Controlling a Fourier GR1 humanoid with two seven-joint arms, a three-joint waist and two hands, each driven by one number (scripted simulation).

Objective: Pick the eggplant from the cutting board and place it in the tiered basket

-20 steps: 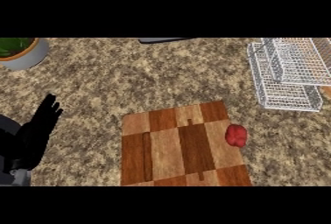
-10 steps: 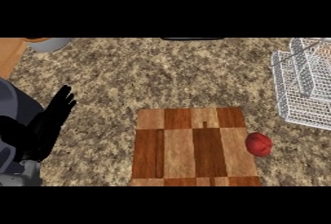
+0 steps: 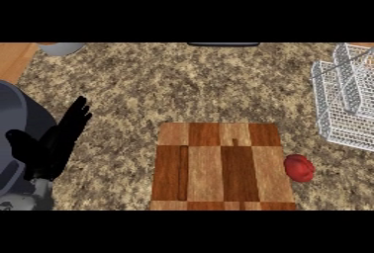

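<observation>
The eggplant (image 3: 300,168), a small red rounded thing, lies on the speckled counter (image 3: 190,84) touching the right edge of the cutting board (image 3: 219,165), well to the right of the left hand's fingertips. The left hand (image 3: 55,143) rests at the view's left with fingers straight, holding nothing. The tiered basket (image 3: 347,106), white wire, stands beyond the eggplant at the far right.

Cutting board (image 3: 223,166) lies on the table (image 3: 182,84) at centre near edge; a rounded item (image 3: 300,168) sits on the table touching the board's right edge, not on it. Wire tiered basket (image 3: 345,101) stands at the right, behind that item. Left robot hand (image 3: 55,143) rests at left, well apart from board; a container (image 3: 60,48) at far left corner.
</observation>
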